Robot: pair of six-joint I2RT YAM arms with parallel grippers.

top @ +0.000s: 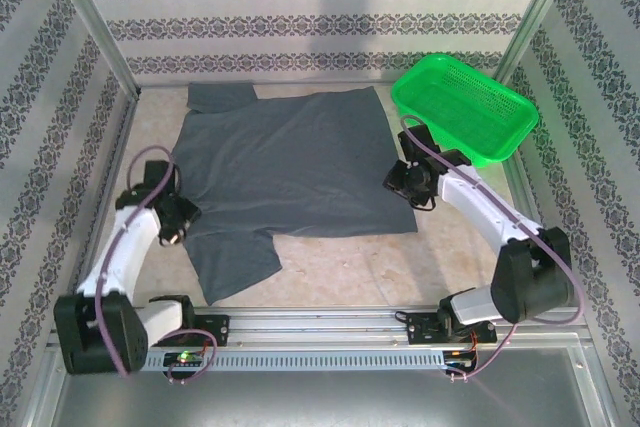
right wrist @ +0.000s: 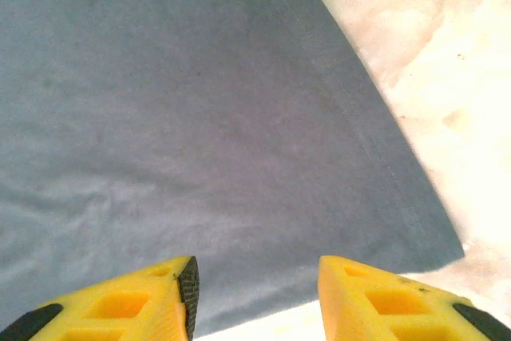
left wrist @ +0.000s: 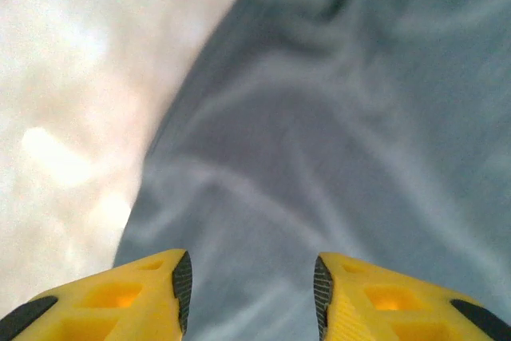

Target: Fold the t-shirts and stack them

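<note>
**Inspector:** Left gripper (left wrist: 251,281)?
**Aide:** Fingers released, nothing between them, over the left edge of the shirt (top: 290,162).
**Inspector:** Right gripper (right wrist: 255,281)?
**Aide:** Likewise released, above the near right corner.
**Inspector:** The shirt itself?
**Aide:** Spread flat mid-table (top: 340,272), unfolded.
**Inspector:** Beyond it?
**Aide:** Green basket (top: 465,107), near the far right corner.

White arms (top: 120,247), black joints, yellow fingers (left wrist: 120,301)
</note>
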